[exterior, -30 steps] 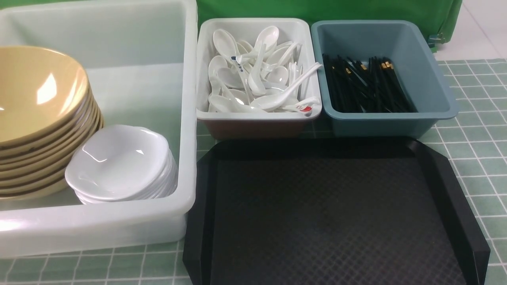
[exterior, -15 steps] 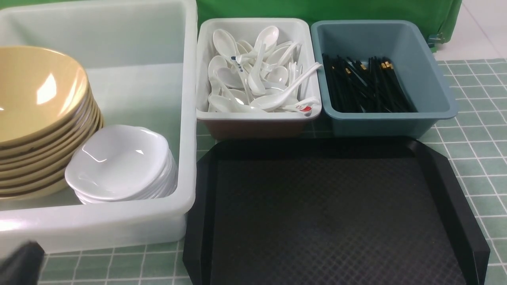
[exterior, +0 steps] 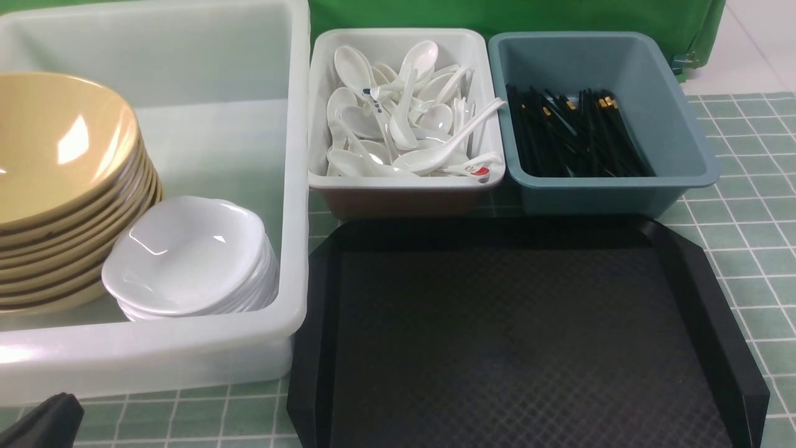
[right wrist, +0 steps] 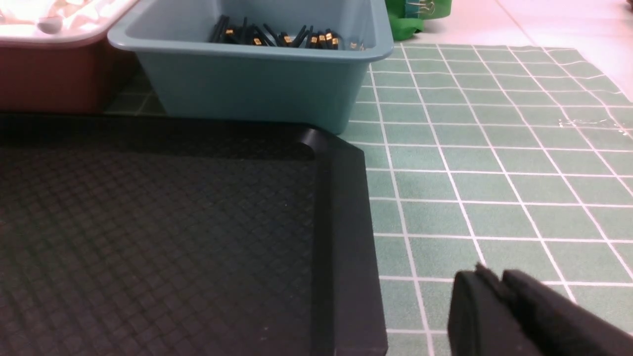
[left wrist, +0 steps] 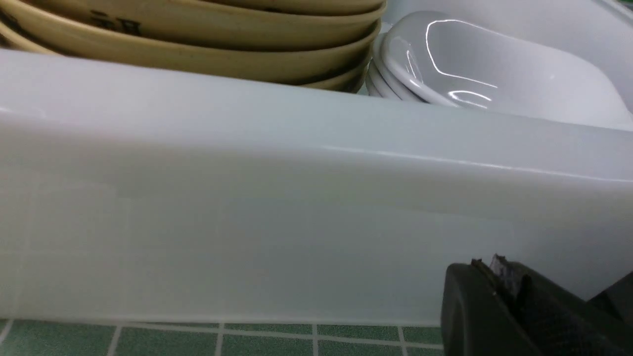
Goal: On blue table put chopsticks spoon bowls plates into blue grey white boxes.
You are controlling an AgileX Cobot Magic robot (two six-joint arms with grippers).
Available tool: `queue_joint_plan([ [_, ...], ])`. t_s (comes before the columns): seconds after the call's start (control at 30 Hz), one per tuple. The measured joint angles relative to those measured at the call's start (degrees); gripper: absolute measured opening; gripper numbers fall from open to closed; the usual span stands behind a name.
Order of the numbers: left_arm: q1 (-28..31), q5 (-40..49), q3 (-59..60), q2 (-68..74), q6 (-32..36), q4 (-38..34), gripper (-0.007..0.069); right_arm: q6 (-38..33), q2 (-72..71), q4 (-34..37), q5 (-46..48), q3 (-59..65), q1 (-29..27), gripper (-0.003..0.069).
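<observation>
Bowls (exterior: 56, 180) and plates (exterior: 186, 258) sit stacked in the big tub (exterior: 292, 186) at the table's (exterior: 734, 186) left edge. The left gripper (left wrist: 497, 277) is closed, empty; the right gripper (right wrist: 497, 282) looks nearly closed, holding nothing.

A black tray (exterior: 522, 330) with a diamond-textured floor and a raised rim with cut corners lies flat and bare in the foreground. A green cloth backdrop (exterior: 497, 15) hangs along the far edge, with a small metal clip (exterior: 684, 61) at its lower right corner. To the far right, a pale floor (exterior: 758, 43) shows beyond the grid-patterned surface
</observation>
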Motion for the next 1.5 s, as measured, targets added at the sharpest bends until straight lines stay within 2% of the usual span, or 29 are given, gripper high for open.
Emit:
queue_joint_plan([
  [1.5, 0.0, 0.0, 0.0, 0.0, 0.0, -0.1, 0.0005, -0.1, 0.0, 0.0, 0.0, 0.0, 0.0, 0.0143],
])
